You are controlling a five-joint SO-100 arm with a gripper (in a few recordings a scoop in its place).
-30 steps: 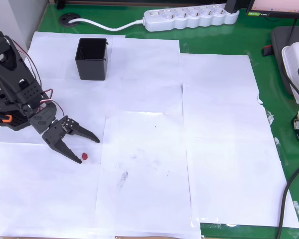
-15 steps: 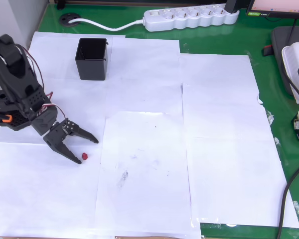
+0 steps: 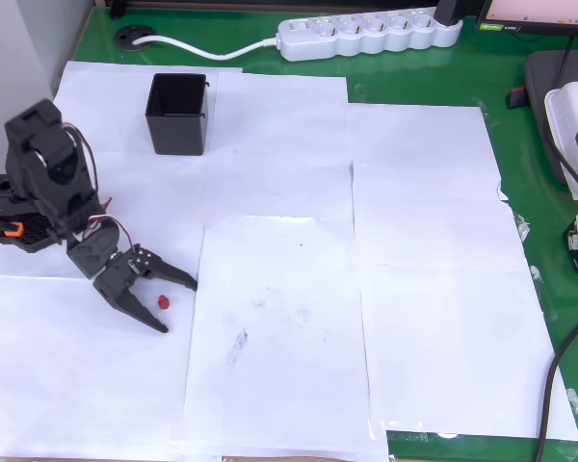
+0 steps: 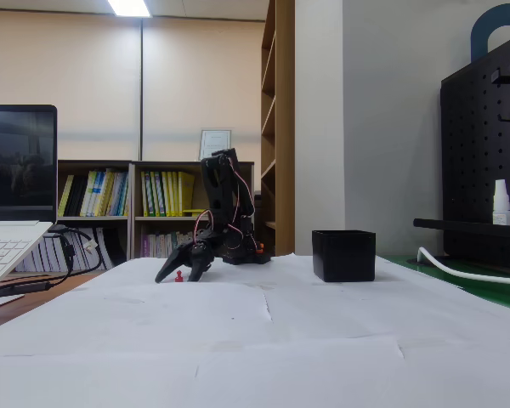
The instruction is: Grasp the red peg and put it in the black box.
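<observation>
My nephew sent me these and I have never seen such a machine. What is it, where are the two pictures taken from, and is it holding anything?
It is a small black robot arm with a two-finger claw on a table covered with sheets of white paper. One picture looks straight down from above; the other is taken from table height, looking across the paper towards the arm. The claw is open and holds nothing. In the overhead view a tiny red peg lies on the paper between its two fingers. Further up the picture stands an open black box, well apart from the arm. In the low view the peg sits under the claw and the box stands to the right.
</observation>
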